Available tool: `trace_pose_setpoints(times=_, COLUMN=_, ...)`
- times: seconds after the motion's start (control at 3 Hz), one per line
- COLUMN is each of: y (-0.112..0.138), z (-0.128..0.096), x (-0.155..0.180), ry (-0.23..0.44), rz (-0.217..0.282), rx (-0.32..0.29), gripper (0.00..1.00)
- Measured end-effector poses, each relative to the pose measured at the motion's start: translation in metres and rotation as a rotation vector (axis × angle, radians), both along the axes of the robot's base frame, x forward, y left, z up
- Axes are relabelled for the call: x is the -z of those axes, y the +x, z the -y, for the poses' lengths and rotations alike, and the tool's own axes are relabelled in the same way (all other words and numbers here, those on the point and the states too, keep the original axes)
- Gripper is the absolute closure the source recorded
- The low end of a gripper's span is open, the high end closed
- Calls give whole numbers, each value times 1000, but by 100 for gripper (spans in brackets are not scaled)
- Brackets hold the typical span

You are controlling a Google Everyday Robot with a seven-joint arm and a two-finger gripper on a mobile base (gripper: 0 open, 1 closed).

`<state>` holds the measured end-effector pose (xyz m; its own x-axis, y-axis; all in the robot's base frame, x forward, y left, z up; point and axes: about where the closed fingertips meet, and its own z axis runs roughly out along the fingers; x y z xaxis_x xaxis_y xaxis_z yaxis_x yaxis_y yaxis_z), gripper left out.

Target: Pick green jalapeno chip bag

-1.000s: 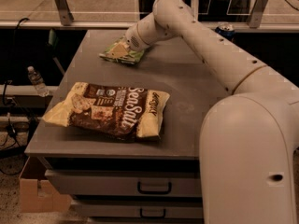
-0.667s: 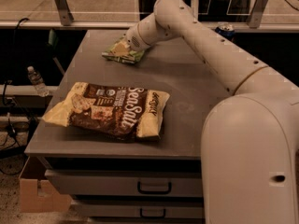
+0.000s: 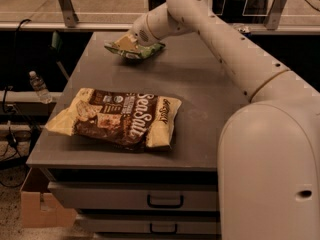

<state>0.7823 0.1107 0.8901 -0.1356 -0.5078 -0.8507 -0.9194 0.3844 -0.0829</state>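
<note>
The green jalapeno chip bag (image 3: 141,49) is small, light green and crinkly, at the far side of the grey table (image 3: 200,99). My gripper (image 3: 129,42) reaches in from the right at the end of the white arm and is shut on the bag's top. The bag hangs tilted just above the tabletop, with a shadow under it. The fingers are mostly hidden behind the wrist and the bag.
A large brown-and-yellow Sea Salt bag (image 3: 120,118) lies at the front left of the table. Drawers (image 3: 165,201) sit below the tabletop. A water bottle (image 3: 39,86) stands to the left, a cardboard box (image 3: 40,204) on the floor. My white base (image 3: 270,174) fills the right.
The green bag has risen slightly off the table and tilted, held by my gripper. The Sea Salt bag has not moved.
</note>
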Motion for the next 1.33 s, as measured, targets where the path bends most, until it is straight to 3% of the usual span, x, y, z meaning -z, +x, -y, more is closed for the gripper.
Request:
trace_pose_setpoints(times=0.33, y=-13, z=-6, x=-70, ry=57, rz=148, rx=-80, gripper=100)
trace_pose_setpoints(times=0.67, y=-27, z=7, x=-130, ry=68, rz=287, rx=-101, gripper=100)
trace_pose_setpoints(times=1.0, y=-38, z=27, x=-172, ry=58, rz=384, rx=-76, gripper=100)
trace_pose_setpoints(times=1.33, y=-40, z=29, x=-178, ry=57, rz=394, rx=-74, gripper=100)
